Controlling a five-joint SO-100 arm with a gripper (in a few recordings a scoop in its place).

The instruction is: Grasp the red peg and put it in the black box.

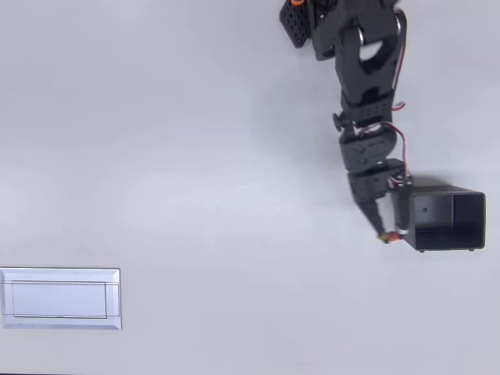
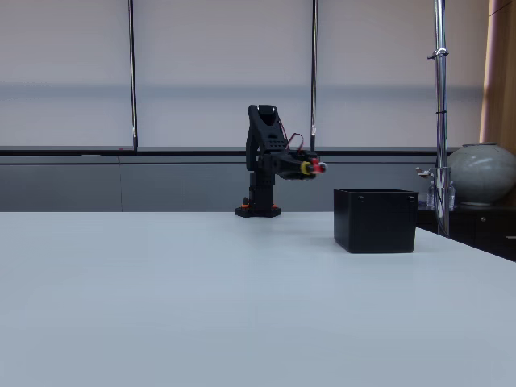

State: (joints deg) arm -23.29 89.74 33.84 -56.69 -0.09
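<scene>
We cannot make out how the jaws of the gripper [image 1: 384,233] stand; they are too small in both views. The red peg [image 2: 318,168] is a mere speck. The arm's base [image 1: 312,16] is cut off by the overhead view's top edge, the white tray [image 1: 60,299] by its left edge. The black box [image 2: 376,219] hides its interior in the fixed view.

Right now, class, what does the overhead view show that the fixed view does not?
Overhead view alone: a flat white tray at the lower left, and the inside of the black box. Fixed view alone: windows, a round vase at right, and the gripper raised above table level. Both: the arm, the box, and the red peg held at the gripper's tip.
</scene>
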